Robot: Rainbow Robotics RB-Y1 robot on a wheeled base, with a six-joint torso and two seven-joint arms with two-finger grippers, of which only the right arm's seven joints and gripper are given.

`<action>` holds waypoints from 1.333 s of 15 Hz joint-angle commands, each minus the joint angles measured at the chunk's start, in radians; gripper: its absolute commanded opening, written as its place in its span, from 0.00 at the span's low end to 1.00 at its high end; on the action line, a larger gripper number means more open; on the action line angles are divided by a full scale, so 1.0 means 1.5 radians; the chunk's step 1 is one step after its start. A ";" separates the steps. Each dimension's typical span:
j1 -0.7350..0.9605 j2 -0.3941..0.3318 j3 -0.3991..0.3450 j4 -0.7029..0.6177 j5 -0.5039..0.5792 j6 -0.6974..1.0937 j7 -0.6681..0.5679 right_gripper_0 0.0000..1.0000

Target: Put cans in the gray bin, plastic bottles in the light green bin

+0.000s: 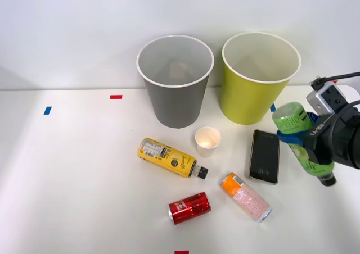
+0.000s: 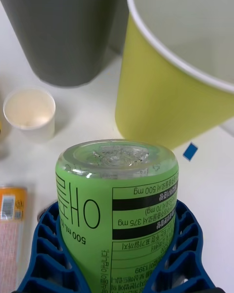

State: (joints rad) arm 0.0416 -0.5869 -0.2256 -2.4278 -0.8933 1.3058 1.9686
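Right gripper [image 1: 297, 137]: blue fingers clamped around the green-labelled bottle [image 1: 298, 136], held off the table.
Bottle: base toward the light green bin [image 1: 256, 91], just beside it.

Right arm enters from the front view's right edge, raised above the table. Right gripper [image 1: 298, 137]: 2 blue ribbed fingers [image 2: 46, 254] clamped on a green-labelled bottle [image 1: 295, 131], base uppermost.

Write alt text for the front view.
The right pincer holds the green-labelled bottle lifted beside the light green bin. The gray bin stands left of it; the yellow-labelled bottle, red can and orange can lie on the table.
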 commanded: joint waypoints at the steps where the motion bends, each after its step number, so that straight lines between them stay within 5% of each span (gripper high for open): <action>1: 0.010 0.061 -0.008 -0.013 -0.027 -0.082 0.003 0.00; 8: -0.016 0.098 -0.032 -0.013 -0.206 -0.305 -0.001 0.00; 14: -0.194 0.167 -0.034 0.115 -0.090 -0.331 -0.018 0.00; 20: -0.343 0.172 -0.051 0.292 -0.010 -0.332 -0.020 0.00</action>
State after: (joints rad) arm -0.4390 -0.3248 -0.3010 -2.0327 -0.9407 0.8085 1.9397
